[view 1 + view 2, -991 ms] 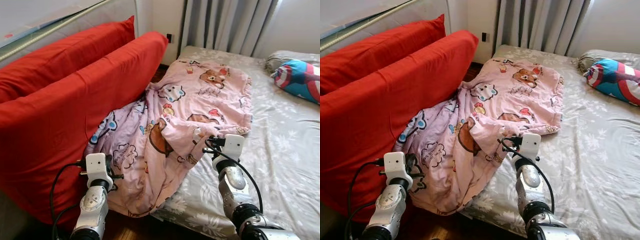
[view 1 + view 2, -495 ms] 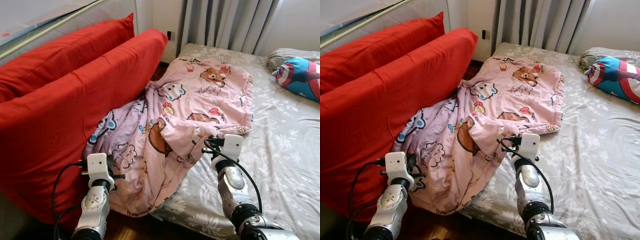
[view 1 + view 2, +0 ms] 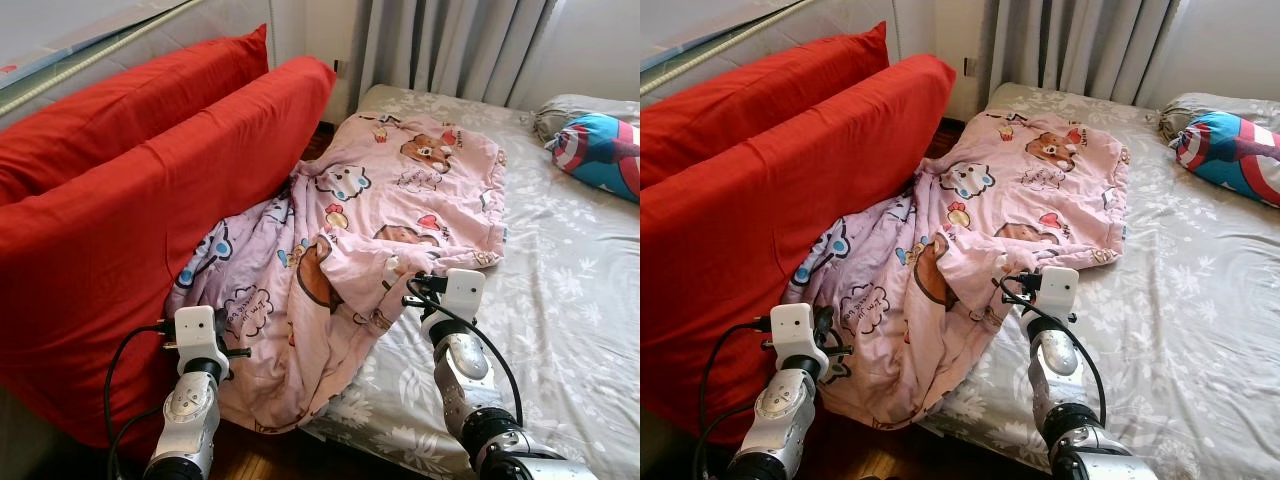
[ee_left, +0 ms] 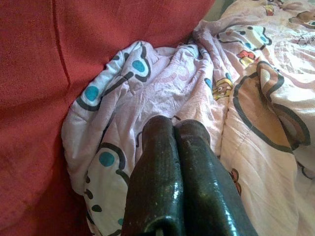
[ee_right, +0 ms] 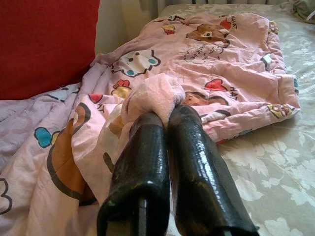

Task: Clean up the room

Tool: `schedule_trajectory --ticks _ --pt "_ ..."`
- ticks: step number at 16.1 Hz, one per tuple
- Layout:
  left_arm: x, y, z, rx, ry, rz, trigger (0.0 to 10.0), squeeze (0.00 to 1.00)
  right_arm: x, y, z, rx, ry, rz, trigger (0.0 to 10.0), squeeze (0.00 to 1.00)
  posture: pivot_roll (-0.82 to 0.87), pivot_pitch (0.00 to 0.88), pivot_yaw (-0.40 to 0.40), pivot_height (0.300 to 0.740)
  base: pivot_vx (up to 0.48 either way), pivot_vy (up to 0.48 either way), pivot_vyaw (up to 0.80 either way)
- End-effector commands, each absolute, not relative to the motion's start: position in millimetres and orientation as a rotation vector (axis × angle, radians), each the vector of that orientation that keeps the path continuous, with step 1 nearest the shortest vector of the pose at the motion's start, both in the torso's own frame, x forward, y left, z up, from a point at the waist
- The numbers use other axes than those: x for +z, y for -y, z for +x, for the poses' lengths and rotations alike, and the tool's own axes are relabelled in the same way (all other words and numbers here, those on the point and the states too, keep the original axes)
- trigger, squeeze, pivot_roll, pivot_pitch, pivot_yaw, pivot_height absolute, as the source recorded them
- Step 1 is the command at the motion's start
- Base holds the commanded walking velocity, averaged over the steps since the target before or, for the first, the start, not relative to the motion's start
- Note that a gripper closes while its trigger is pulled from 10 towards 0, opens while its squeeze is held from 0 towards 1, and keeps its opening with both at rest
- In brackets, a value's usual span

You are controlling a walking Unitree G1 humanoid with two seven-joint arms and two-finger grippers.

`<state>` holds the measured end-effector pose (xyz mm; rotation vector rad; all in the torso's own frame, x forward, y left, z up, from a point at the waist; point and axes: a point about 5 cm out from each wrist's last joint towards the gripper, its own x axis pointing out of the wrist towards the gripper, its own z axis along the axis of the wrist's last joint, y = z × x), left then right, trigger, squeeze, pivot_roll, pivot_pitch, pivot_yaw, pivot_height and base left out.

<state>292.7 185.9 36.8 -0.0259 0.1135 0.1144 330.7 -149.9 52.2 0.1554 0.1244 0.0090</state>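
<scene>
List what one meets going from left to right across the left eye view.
Red cushions → pink blanket → grey bedsheet → blue pillow.

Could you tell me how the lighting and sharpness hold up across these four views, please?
Left eye view: even daylight, sharp; pink blanket and red cushions read clearly. Right eye view: the same. Left wrist view: the left gripper fingers loom soft and glossy, blanket folds behind sharper. Right wrist view: the right gripper fingers show glare streaks; bed sheet slightly soft.
</scene>
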Motion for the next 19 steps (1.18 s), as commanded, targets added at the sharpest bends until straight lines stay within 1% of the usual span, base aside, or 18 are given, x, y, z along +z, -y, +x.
schedule_trajectory --ticks 1,5,16,19 --pt "37 -185 292 0.108 -0.107 -0.022 10.0 0.00 48 148 328 0.013 -0.141 0.150 10.0 0.00 -0.04 0.095 -0.035 0.740 0.000 0.000 0.00" --pt "38 -184 293 0.107 -0.101 -0.026 10.0 0.00 48 148 328 0.013 -0.139 0.150 10.0 0.00 -0.04 0.095 -0.037 0.740 0.000 0.000 0.00" --pt "39 -185 293 0.110 -0.095 -0.030 10.0 0.00 49 145 328 0.023 -0.135 0.151 10.0 0.00 -0.04 0.097 -0.039 0.740 -0.249 0.000 0.00" --pt "39 -185 293 0.112 -0.097 -0.029 10.0 0.00 53 158 331 -0.029 -0.116 0.146 10.0 0.00 -0.04 0.096 -0.038 0.740 -0.251 0.000 0.00"
